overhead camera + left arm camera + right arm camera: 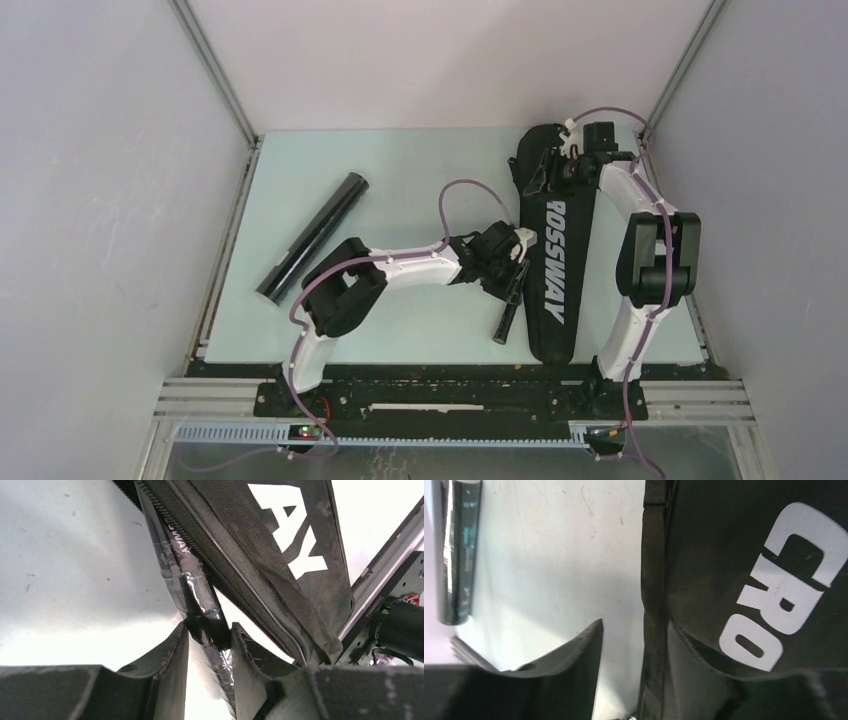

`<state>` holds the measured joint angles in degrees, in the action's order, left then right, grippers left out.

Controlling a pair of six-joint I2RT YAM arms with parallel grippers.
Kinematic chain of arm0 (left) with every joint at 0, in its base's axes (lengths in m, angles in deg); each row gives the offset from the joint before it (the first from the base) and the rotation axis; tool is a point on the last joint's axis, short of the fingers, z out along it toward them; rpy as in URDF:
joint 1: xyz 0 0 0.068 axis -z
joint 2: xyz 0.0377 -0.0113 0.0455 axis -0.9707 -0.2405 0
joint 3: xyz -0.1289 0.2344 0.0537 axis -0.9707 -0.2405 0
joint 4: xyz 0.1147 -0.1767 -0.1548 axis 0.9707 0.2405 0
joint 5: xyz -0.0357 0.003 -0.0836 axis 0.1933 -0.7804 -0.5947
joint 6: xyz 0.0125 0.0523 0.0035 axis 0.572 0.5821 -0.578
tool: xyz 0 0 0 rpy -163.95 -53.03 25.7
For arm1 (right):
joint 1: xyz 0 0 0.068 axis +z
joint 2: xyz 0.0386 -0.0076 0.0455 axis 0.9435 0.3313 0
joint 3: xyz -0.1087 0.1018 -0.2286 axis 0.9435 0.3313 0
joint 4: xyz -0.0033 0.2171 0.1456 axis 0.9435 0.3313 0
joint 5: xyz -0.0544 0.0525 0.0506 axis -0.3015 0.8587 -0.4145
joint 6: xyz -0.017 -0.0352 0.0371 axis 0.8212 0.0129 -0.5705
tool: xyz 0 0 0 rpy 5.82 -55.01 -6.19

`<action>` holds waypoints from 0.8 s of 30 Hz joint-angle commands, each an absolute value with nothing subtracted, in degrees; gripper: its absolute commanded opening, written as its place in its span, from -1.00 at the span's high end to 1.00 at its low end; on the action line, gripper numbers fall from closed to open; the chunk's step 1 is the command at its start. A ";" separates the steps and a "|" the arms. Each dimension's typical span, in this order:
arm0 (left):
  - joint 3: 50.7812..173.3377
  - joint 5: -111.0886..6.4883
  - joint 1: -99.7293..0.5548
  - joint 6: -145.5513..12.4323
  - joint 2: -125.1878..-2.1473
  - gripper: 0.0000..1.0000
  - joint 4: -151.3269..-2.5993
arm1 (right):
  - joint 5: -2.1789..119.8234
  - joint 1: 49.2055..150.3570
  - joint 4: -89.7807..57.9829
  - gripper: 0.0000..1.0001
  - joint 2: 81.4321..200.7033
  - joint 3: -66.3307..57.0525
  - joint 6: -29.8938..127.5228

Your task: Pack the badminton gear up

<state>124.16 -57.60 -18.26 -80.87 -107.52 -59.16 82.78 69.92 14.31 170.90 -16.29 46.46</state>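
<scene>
Lying lengthwise on the right half of the pale surface, the black racket-shaped bag has its wide end far from the arm bases and its narrow end near them; white lettering runs along its top face.

Left claw: positioned at the bag's left edge, about halfway along; the left wrist view shows its two fingers closed narrowly on a black racket handle wrapped in clear film, both pads touching it.

Racket handle: from above it slants out from the bag's left side toward the near edge of the surface, butt end on the surface; in the left wrist view it runs close beside the bag's zip edge, and its far part is hidden there; the racket head cannot be seen.

Right claw: positioned over the bag's wide far end; the right wrist view shows its fingers standing apart, gripping nothing; the bag's strap-like edge lies in the gap, with bare surface showing between that edge and the left-hand finger; the other finger is over the bag's lettered face.

Black tube: lying on its side on the left half of the surface, set diagonally, well apart from the bag and both claws; also visible at the left margin of the right wrist view.
</scene>
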 commanded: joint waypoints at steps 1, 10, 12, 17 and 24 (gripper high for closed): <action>124.78 -56.03 -18.86 -80.43 -106.60 1.00 -65.07 | 79.47 69.08 18.93 -0.30 165.13 -19.82 50.68; 122.99 -57.77 -19.49 -81.45 -105.24 1.00 -67.08 | 72.87 62.82 25.62 -0.27 150.13 -6.22 60.59; 122.95 -58.64 -19.80 -81.86 -105.17 1.00 -67.50 | 71.71 61.56 26.32 -0.27 145.15 -1.18 63.49; 122.38 -60.13 -20.23 -82.00 -104.49 1.00 -68.58 | 72.53 61.61 28.38 -0.27 132.46 10.62 69.46; 120.97 -62.45 -20.62 -83.11 -103.62 1.00 -70.89 | 72.74 69.89 28.80 -0.28 119.72 24.05 76.67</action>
